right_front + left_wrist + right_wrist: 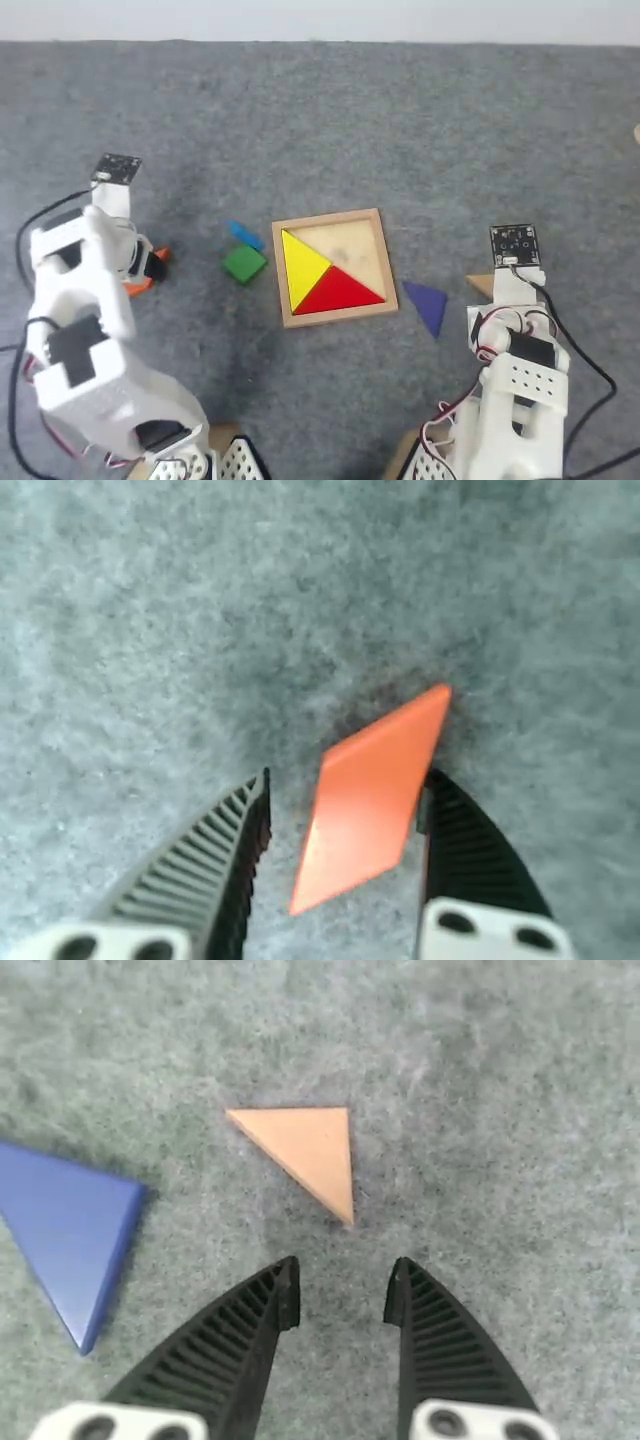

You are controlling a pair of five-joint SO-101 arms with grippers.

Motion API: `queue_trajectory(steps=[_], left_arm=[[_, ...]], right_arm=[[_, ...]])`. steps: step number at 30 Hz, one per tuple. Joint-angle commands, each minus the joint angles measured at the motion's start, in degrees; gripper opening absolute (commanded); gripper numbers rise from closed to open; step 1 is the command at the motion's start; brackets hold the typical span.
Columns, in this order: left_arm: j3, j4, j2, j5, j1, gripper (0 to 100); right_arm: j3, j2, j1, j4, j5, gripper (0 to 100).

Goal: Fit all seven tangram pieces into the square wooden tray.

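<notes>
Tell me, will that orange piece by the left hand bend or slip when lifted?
Probably not bend: the orange piece has crisp straight edges, like a stiff flat tile. It looks small and flat, so it is likely light. Its smooth face might slip, though the left hand has ridged fingers that should help.

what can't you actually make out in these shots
Orange piece: in the high view, mostly hidden under the left arm.
Tan triangle: in the high view, one corner covered by the right arm.
Left tool: the left wrist view cannot settle whether it touches the orange piece.
</notes>
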Motion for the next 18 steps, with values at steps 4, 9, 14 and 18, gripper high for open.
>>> queue_trajectory(steps=[4, 9, 14, 18], left_arm=[[-6.55, 6.59, 5.19, -6.42, 0.79, 1], [-6.81, 7.03, 5.19, -6.51, 0.88, 1], [-10.59, 9.23, 5.19, -6.51, 3.34, 1], [-18.33, 16.18, 3.69, -6.59, 6.68, 1]], right_arm=[[-0.26, -1.45, -0.66, -1.19, -0.09, 15.5], [-0.26, -1.45, -0.66, -1.19, -0.09, 15.5], [-0.26, -1.45, -0.66, -1.19, -0.18, 15.5], [-0.26, -1.45, -0.66, -1.19, -0.18, 15.5]])
